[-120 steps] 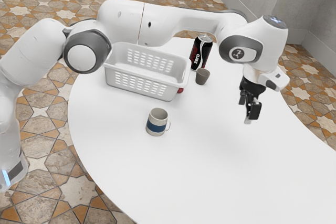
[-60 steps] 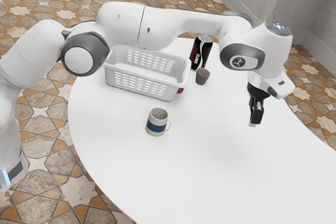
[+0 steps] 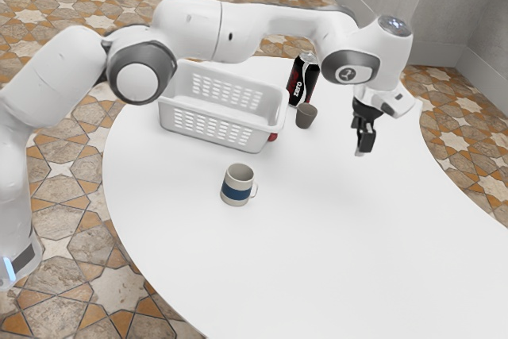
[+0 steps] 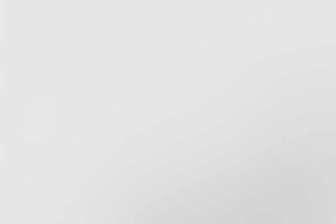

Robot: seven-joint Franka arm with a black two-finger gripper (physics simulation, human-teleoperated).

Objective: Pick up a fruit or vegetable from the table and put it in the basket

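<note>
Mostly hidden, red thing [image 3: 272, 136]: on the table, outside the basket, by its corner at the exterior view's right; kind and contact unclear.
Basket [image 3: 214, 132]: white, slotted, upright; pale inner floor partly visible.
Cup [image 3: 305, 117]: small, brown, upright, near the basket; dark inside, contents unclear.
Can [image 3: 300, 85]: black, upright, marked "zero", just beside the cup.
Mug [image 3: 237, 188]: upright, blue-banded, before the basket; pale inner wall visible.
Gripper [image 3: 362, 147]: pointing down over the table [image 3: 333, 252], well apart from the red thing; wide or narrow, I cannot tell.
</note>
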